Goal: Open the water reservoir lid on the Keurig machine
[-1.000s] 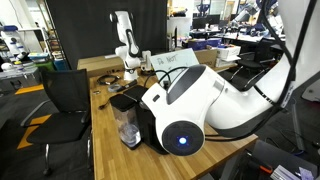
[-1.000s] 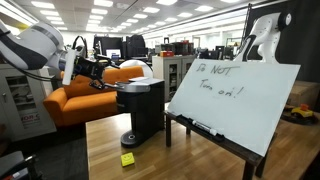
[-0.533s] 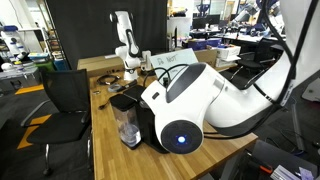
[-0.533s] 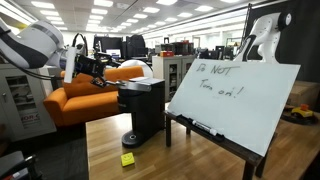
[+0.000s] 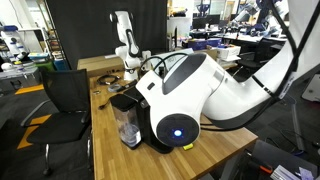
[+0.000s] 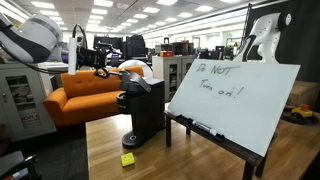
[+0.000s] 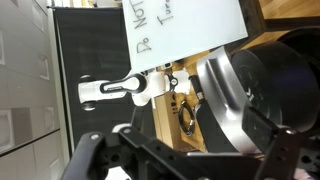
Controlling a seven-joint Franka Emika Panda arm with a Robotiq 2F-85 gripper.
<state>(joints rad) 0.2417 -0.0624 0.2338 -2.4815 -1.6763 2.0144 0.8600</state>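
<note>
wrist view has the hand (image 7: 182,158) spread wide, hanging by the rounded top of the keurig machine (image 7: 245,90), likely lining up on the brew head lid, which stands raised on top of the machine.

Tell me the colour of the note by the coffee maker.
Yellow; the note shows best in an exterior view.

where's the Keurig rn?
In an exterior view the Keurig stands on the wooden table, close beside the whiteboard, with a yellow note lying on the table by its base.
</note>
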